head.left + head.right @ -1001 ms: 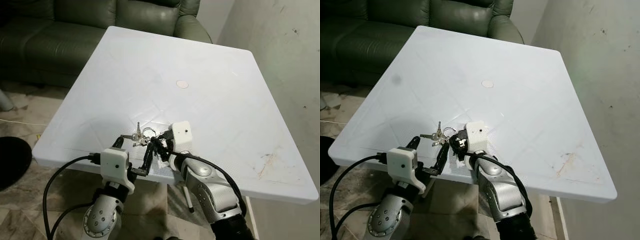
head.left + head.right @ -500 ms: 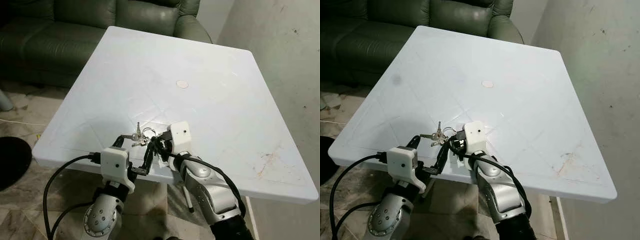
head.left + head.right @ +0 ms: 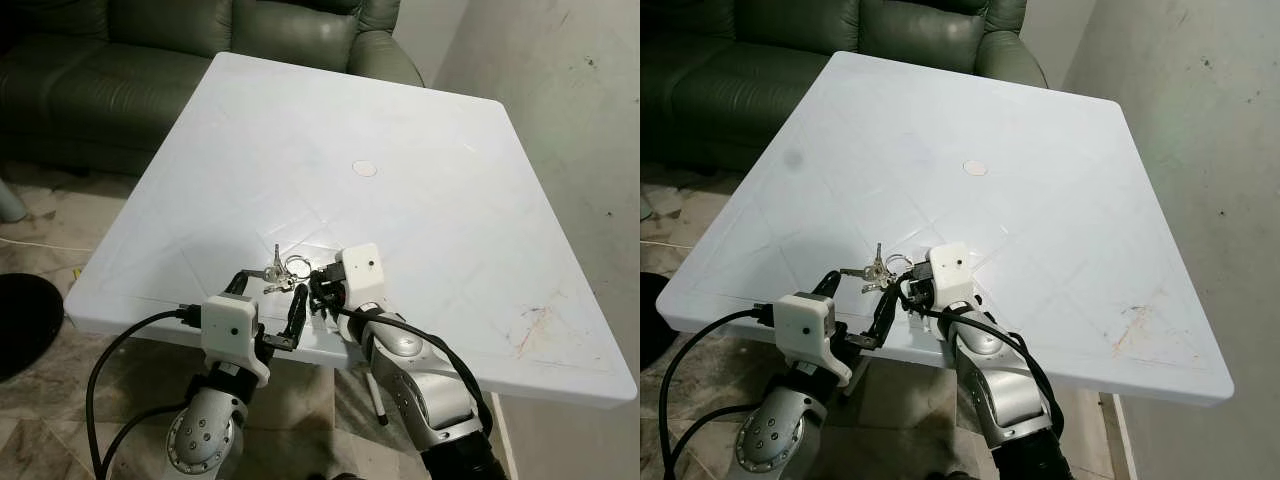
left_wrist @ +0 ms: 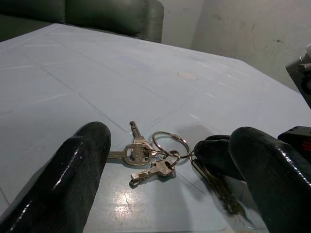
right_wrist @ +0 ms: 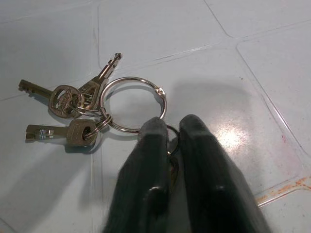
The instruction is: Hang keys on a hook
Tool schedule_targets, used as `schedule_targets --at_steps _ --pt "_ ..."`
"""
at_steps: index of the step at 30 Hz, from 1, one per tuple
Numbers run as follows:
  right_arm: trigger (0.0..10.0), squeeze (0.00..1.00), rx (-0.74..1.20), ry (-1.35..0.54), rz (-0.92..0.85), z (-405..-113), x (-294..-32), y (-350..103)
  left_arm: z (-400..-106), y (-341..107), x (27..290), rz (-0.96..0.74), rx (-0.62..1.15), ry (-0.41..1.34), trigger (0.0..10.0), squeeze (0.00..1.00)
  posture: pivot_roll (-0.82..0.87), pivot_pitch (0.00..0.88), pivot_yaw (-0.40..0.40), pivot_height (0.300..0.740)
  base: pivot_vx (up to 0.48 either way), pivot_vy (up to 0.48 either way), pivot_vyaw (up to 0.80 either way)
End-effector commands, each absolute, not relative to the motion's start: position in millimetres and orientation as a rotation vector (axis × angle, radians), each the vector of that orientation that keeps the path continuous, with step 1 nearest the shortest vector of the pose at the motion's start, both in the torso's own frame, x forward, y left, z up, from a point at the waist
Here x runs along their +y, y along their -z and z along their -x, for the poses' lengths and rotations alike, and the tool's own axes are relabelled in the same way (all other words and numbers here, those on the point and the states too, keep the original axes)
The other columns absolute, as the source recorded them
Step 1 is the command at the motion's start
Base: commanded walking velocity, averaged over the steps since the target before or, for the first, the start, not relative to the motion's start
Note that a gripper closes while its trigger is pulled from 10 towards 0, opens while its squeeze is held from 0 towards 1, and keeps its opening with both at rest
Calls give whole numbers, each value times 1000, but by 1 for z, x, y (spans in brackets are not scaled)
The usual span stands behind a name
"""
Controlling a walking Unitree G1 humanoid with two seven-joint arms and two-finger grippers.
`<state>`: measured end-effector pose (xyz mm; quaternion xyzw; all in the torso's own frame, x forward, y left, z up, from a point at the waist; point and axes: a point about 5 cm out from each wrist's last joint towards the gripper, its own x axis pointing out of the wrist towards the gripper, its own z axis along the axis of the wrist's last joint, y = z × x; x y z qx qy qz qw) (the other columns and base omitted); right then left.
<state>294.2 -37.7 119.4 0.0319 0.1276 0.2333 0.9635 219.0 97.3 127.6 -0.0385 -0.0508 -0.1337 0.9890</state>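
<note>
Right wrist view showed the right gripper [image 5: 167,145] pinched nearly closed on a small ring or key at the near side of the bunch of keys [image 5: 82,104], its two black fingers [image 5: 146,165] meeting at about six o'clock of the large split ring [image 5: 133,104]. Three keys fanned out from that ring toward nine o'clock, all lying flat on the white plastic table [image 3: 420,140].

From the head camera, the keys [image 3: 280,272] lay near the table's front edge, between the two arms. The left gripper [image 3: 268,308] hovered just short of them with its fingers spread wide, holding nothing; in its wrist view the bunch [image 4: 150,158] lay between the two fingers [image 4: 77,179]. A dark green sofa [image 3: 150,50] stood beyond the far edge of the table. No hook could be made out.

The bunch looked light, hard and loose: stiff metal keys that would likely swing and jingle once lifted, and smooth enough to slip from a shallow pinch. The large ring appeared the soundest place to hold, since it is also the part a hook must pass through; a grip low on one side would leave the loop open. A hold on a single key would probably let the rest dangle and twist.
</note>
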Motion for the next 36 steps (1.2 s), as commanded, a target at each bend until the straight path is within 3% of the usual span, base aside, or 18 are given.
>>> schedule_targets --at_steps 1,26,27,28,29,36 --pt "0 0 254 -474 -78 -290 -36 -119 -218 -131 92 89 -118 284 10000 0 138 144 -164 740 0 0 0" --pt "0 0 107 -424 -178 -299 -51 -142 -221 -131 90 92 -119 299 10000 0 119 148 -151 740 0 0 0" --pt "4118 0 113 -436 -156 -298 -50 -141 -221 -131 91 91 -120 300 10000 0 115 147 -147 740 0 0 0" --pt "4118 0 113 -436 -156 -298 -50 -141 -221 -131 91 91 -120 300 10000 0 115 147 -147 740 0 0 0" --pt "10000 1000 142 -445 -190 -298 -48 -138 -221 -131 90 91 -120 302 10000 0 115 147 -147 740 0 0 0" --pt "10000 1000 180 -444 -195 -301 -45 -133 -222 -131 90 95 -119 303 10000 0 115 147 -147 740 0 0 0"
